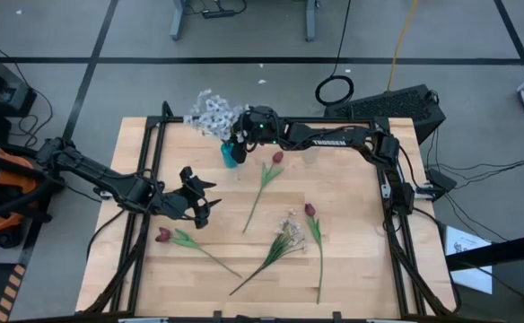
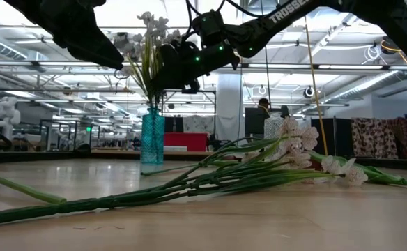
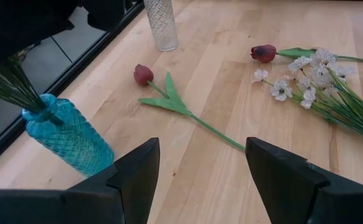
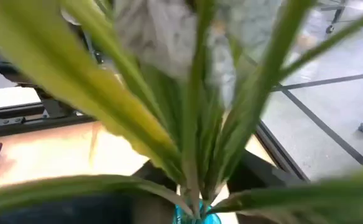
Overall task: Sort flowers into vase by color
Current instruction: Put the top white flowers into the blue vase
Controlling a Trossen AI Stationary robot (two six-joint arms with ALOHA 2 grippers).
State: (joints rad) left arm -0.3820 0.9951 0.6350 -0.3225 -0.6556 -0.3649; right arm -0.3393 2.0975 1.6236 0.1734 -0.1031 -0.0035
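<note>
A blue glass vase [image 1: 231, 155] stands at the table's far middle and holds sprays of white blossoms [image 1: 212, 113] by their green stems [image 4: 194, 124]. My right gripper [image 1: 242, 135] hovers right at these stems, above the vase's mouth [image 4: 194, 215]. Three dark red tulips lie flat on the wood: one near the vase [image 1: 277, 157], one at the near left [image 1: 163, 235], one at the near right [image 1: 310, 210]. One white spray [image 1: 289, 230] lies between them. My left gripper [image 1: 199, 199] is open and empty above the table, left of the middle; its fingers [image 3: 138, 174] frame bare wood.
A clear glass vase [image 3: 161, 25] stands empty on the far side, right of the blue one; it also shows in the low view [image 2: 274, 127]. Black frame rails [image 1: 145, 161] run along the table's left and right edges. Bare wood lies along the near edge.
</note>
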